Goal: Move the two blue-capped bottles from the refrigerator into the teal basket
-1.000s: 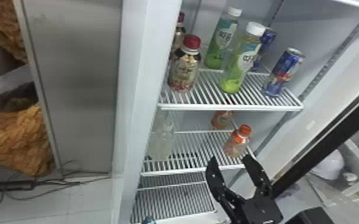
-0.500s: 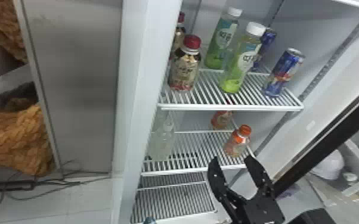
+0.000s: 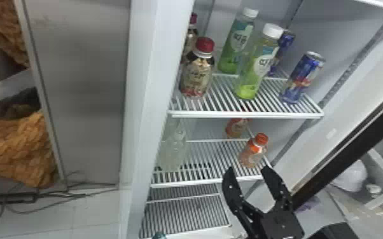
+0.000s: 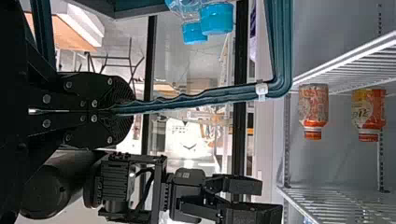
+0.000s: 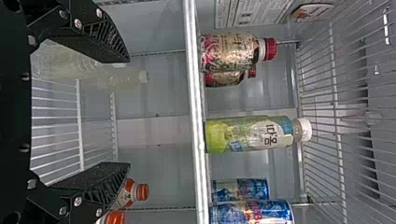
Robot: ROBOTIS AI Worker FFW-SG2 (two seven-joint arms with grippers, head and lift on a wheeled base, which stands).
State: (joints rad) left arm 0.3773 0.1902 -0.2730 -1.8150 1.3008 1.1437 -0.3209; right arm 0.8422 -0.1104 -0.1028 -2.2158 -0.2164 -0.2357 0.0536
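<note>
In the head view, we see the right gripper (image 3: pixel 247 170) at the refrigerator (image 3: pixel 154 95), its fingers spread wide. In the left wrist view, the left gripper (image 4: pixel 130 111) has its fingers pinched together on the rim of the teal basket (image 4: pixel 210 96), just outside the refrigerator; we make out the two blue-capped bottles (image 4: pixel 217 19) inside that rim. In the right wrist view, we face the refrigerator's shelves past wide-parted fingers (image 5: pixel 95 186).

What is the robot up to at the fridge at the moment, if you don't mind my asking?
The robot's left gripper is shut on the handle of the teal basket, and the two blue-capped bottles appear to be in it. Its right gripper is open and empty by the fridge shelves, so the loading looks done.
</note>
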